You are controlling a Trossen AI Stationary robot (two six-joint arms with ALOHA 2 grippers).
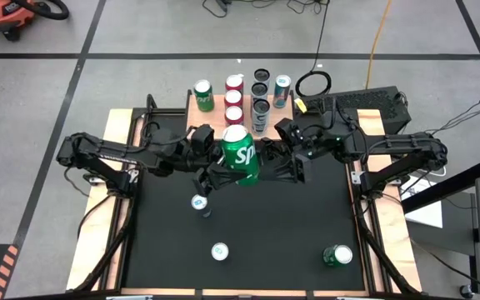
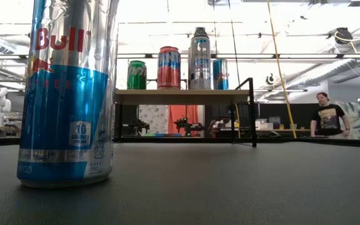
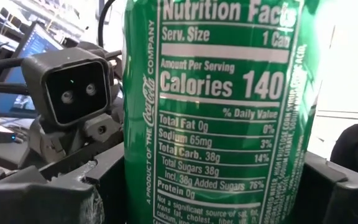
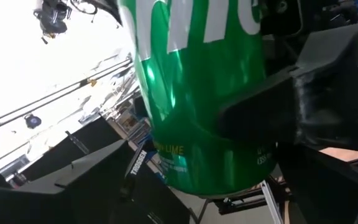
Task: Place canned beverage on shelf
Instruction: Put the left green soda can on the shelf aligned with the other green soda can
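Green can (image 1: pixel 240 156): gripped in my left gripper (image 1: pixel 223 167) above the table (image 1: pixel 307 225); my right gripper (image 1: pixel 283 165) spread open beside it.

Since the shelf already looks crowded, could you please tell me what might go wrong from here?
1. The shelf already carries several cans, so the green can could knock one over when it is set down.
2. The left pincer grips the green can while the right pincer is close beside it; the two arms could collide.
3. Held high above the table, a slipped can could fall onto the loose cans below.
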